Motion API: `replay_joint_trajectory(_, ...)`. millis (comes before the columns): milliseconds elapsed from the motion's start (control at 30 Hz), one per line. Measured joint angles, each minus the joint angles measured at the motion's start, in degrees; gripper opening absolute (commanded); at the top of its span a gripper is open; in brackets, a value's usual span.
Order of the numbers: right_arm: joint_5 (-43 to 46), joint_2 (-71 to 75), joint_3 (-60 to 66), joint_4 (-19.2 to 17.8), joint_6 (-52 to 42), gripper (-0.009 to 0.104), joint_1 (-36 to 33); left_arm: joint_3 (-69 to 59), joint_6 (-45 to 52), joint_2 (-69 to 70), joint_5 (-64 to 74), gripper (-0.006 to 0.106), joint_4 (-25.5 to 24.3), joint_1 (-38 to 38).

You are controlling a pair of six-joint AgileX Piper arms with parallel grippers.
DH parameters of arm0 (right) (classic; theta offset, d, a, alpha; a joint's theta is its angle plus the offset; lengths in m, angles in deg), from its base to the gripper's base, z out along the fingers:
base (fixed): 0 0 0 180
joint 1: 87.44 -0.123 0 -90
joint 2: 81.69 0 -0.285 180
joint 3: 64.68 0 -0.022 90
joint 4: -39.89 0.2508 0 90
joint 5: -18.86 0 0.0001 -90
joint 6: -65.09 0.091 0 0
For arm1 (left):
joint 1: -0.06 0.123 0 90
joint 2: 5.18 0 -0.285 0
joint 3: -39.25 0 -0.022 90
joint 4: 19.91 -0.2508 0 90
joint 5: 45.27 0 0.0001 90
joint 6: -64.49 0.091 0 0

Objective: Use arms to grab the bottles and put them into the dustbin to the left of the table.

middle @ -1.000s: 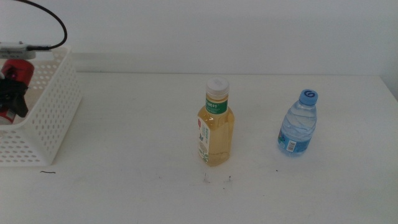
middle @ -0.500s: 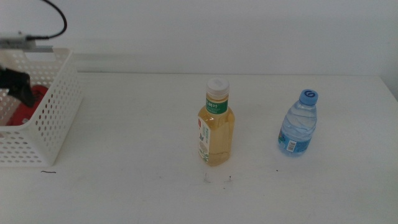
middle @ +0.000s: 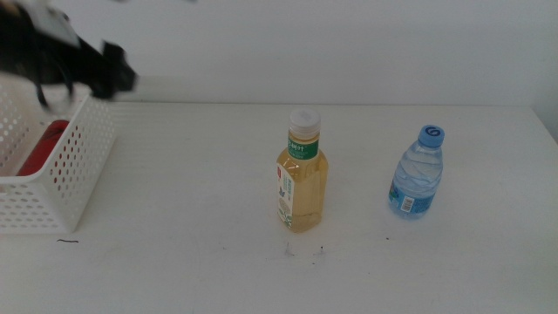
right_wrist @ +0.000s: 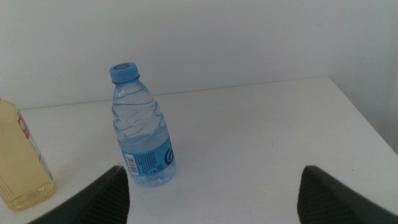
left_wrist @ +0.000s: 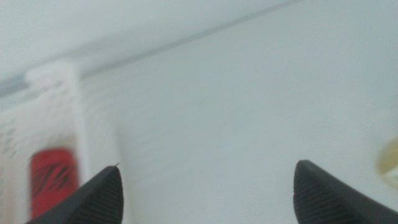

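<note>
Left pincer (left_wrist: pixel 205 190) wide and empty above dustbin (middle: pixel 65 166), red can (left_wrist: pixel 55 177) inside.

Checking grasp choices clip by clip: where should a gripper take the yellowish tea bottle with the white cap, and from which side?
Probably around the green-labelled neck or upper body of the yellowish tea bottle, coming in level from the left, where the open left gripper is nearer. It stands upright on the white table with free space all round, so a horizontal side grasp suits its round, narrow shape.
</note>
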Motion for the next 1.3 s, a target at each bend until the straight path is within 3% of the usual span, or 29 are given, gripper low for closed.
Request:
replay_joint_trajectory(300, 0.0, 0.0, 0.0, 0.0, 0.0, 0.087, 0.0, -41.2, -0.3, 23.0, -41.4, 0.094, 1.2, -18.7)
replay_joint_trajectory(533, 0.0, 0.0, 0.0, 0.0, 0.0, 0.087, 0.0, -66.5, -8.4, 26.1, -77.9, 0.094, -1.7, -30.7)
replay_joint_trajectory(1033, 0.0, 0.0, 0.0, 0.0, 0.0, 0.087, 0.0, -69.8, -17.4, 8.8, -97.2, 0.094, -11.1, -31.6)
replay_joint_trajectory(1300, 0.0, 0.0, 0.0, 0.0, 0.0, 0.087, 0.0, -61.7, -21.2, -5.2, -102.2, 0.094, -15.6, -30.9)
